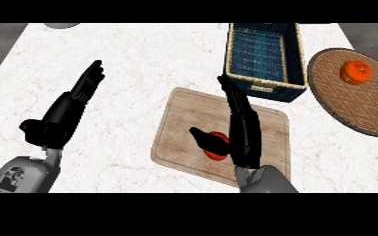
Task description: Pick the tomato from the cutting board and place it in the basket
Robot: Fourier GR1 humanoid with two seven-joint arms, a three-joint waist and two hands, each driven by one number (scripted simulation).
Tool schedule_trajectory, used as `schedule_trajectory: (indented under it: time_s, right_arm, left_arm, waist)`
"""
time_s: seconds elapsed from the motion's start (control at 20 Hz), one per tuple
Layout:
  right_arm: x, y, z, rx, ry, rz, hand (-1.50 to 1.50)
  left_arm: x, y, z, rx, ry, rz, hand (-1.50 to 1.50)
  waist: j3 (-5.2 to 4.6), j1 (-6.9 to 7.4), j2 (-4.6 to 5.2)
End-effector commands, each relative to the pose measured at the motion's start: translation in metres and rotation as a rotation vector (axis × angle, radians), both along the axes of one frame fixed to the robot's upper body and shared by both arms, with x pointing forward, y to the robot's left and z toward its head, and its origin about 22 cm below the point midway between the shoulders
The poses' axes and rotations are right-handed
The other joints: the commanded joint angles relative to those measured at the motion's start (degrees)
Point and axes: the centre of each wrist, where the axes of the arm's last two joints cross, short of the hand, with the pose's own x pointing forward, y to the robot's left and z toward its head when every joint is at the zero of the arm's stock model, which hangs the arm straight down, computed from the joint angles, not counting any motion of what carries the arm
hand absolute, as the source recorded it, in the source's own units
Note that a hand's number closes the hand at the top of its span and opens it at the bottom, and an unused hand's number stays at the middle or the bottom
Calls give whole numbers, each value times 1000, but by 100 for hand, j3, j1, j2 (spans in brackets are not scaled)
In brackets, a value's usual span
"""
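White marbled counter (pixel 148 55) with cutting board (pixel 193 130) at center, tomato (pixel 218 147) on it between right hand (pixel 244 135) thumb and straight fingers (pixel 235 100), ungrasped; basket (pixel 266 60) at one o'clock; left hand (pixel 70 107) open.

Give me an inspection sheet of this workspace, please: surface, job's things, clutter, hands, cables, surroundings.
Surface: white marbled counter.
Job's things: red tomato lies on the wooden board, partly hidden by the right hand; blue basket with pale rim stands just beyond the board, nothing seen inside.
Clutter: round woven mat at the right with an orange fruit on it; grey round thing at the top edge, mostly cut off.
Hands: right hand over the board, fingers straight, thumb against the tomato; left hand open over the counter at the left, holding nothing.
Cables: nothing seen.
Surroundings: dark strips past the counter's far corners; nothing more seen.
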Motion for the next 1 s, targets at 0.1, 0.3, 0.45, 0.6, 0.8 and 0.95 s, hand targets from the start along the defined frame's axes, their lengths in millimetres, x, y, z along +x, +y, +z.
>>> schedule_trajectory:
  time_s: [0.1,0.3,0.45,0.6,0.8,0.95]
  right_arm:
    - [22,-21,25,-304,124,-183,-150]
    - [9,-3,36,-472,379,-122,-150]
    - [1,16,75,-489,491,-73,-150]
    - [-19,32,106,-498,583,-19,-150]
    - [-36,16,145,-486,614,-44,-150]
    - [-52,16,160,-458,607,-64,-150]
  left_arm:
    - [-4,9,-10,11,25,45,0]
    - [-4,14,0,12,7,23,0]
    - [-9,6,-14,6,28,14,0]
    - [-10,10,-8,-5,6,7,0]
    - [-12,11,-8,-21,-1,22,0]
    - [-4,7,3,-10,14,11,0]
  waist:
    - [-32,-227,-77]
    - [-24,-107,-99]
    - [-7,-99,-55]
    - [16,-42,-51]
    - [31,-57,-19]
    - [35,-76,-5]
